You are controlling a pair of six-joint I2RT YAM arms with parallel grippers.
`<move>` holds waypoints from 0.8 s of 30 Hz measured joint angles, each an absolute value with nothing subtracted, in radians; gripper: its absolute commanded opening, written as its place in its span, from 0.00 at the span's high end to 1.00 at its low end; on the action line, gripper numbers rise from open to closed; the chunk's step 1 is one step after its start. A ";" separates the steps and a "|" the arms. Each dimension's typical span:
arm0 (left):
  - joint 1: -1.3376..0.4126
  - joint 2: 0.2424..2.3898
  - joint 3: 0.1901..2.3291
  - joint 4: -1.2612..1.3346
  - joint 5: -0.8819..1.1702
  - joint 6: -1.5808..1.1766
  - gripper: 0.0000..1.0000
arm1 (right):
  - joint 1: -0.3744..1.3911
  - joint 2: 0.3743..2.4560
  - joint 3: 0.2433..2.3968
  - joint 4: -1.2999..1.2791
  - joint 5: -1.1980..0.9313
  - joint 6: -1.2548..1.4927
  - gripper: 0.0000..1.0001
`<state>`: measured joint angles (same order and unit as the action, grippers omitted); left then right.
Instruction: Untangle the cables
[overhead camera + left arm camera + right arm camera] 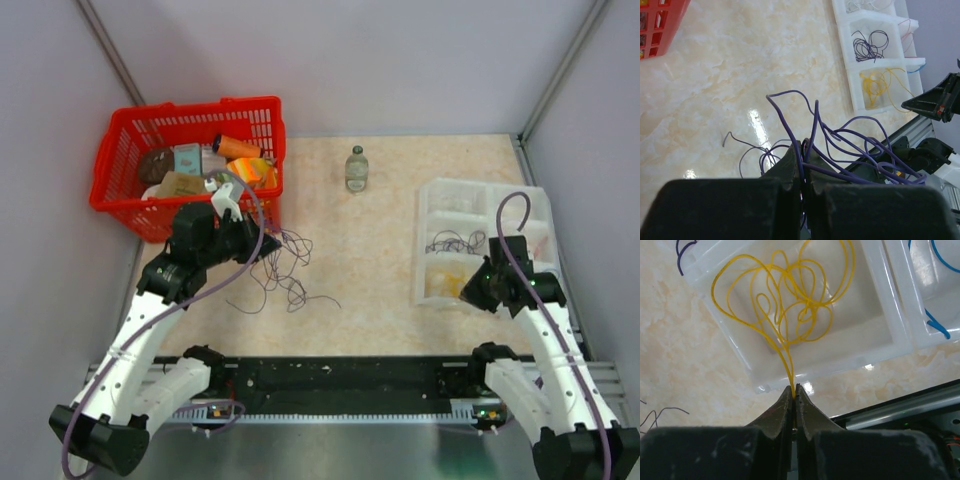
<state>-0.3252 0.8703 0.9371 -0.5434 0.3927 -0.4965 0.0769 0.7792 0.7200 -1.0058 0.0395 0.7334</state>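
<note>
A loose tangle of purple cables point(280, 268) hangs from my left gripper point(268, 246). In the left wrist view my left gripper point(803, 148) is shut on several purple cables point(840, 145) that loop up and to the right. My right gripper point(470, 290) is at the near edge of the white divided tray point(425, 275). In the right wrist view it point(794, 388) is shut on a yellow cable point(785, 295) whose loops lie in a tray compartment. Blue cable point(935, 325) lies in the neighbouring compartment.
A red basket point(120, 210) of objects stands at the back left. A small glass bottle point(356, 169) stands at the back centre. Another tray compartment holds dark purple cable point(869, 46). A black rail point(340, 380) runs along the near edge.
</note>
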 measured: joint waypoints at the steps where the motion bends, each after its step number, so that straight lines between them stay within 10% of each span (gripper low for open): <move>1: -0.325 0.870 0.937 -0.543 0.394 -0.498 1.00 | 0.076 0.773 0.720 -1.019 0.033 0.739 1.00; 9: -0.325 0.870 0.938 -0.546 0.398 -0.500 1.00 | 0.076 0.929 0.752 -1.043 -0.006 0.796 1.00; 18: -0.325 0.876 0.939 -0.545 0.414 -0.503 1.00 | 0.069 1.255 0.899 -0.918 0.048 0.647 0.22; 24: -0.331 0.915 0.947 -0.543 0.437 -0.505 1.00 | 0.204 1.168 1.040 -0.949 0.090 0.490 0.13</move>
